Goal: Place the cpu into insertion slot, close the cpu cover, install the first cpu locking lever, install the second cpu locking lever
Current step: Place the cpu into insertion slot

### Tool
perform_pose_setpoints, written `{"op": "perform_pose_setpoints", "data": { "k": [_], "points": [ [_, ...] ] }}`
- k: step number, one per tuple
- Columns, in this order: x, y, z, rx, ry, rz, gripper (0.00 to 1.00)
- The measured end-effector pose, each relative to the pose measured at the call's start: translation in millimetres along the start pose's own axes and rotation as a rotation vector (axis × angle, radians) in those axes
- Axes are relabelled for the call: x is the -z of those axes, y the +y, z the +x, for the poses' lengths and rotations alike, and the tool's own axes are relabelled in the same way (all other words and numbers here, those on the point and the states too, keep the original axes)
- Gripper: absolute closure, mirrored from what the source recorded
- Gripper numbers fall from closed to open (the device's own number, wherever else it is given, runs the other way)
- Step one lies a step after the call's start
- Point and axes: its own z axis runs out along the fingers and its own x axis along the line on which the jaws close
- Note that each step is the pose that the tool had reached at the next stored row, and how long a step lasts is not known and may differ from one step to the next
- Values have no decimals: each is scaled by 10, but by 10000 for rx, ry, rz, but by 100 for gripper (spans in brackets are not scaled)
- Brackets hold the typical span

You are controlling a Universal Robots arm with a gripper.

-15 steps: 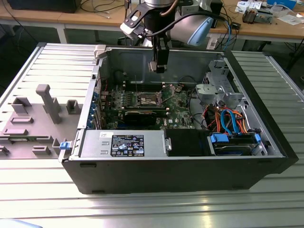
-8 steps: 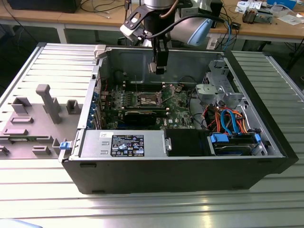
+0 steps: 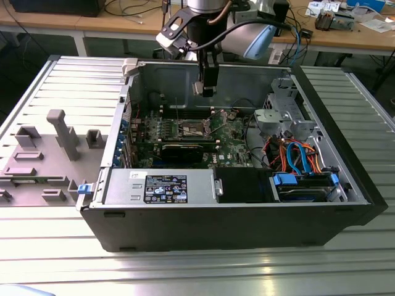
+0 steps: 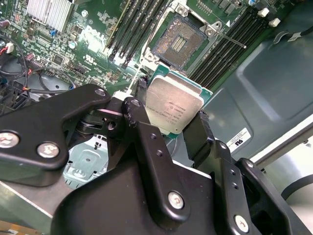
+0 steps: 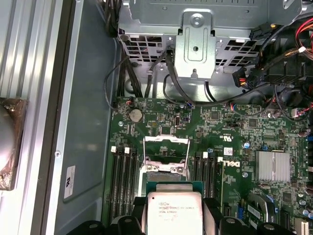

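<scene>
A ribbed metal worktop [image 3: 55, 259] carries an open computer case [image 3: 234, 225], with wooden desks behind it. The gripper [image 3: 205, 88] hangs over the middle of the case, above the board [image 3: 237, 145]. Its two black fingers [image 4: 134, 117] pinch the cpu [image 4: 173, 104] by opposite edges, with the metal top towards the second wrist camera. The cpu is in the air, well apart from the slot [image 4: 178, 39]. The slot lies uncovered with its contacts bare, between rows of memory slots [image 4: 129, 29]. A thin lever [image 4: 230, 40] juts out beside it.

The hold is on thin edges only, so the cpu could slip or tilt. Coming down skewed or turned the wrong way, it would likely bend the contacts. A sideways drift could catch the lever or the memory slots.
</scene>
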Motion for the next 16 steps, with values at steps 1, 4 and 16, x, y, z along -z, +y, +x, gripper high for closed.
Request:
{"op": "perform_pose_setpoints", "data": {
  "k": [1, 4, 16],
  "points": [
    [-1, 0, 0, 0, 0, 0, 45],
    [-8, -1, 0, 0, 0, 0, 45],
    [-39, -3, -1, 0, 0, 0, 45]
  ]
}}
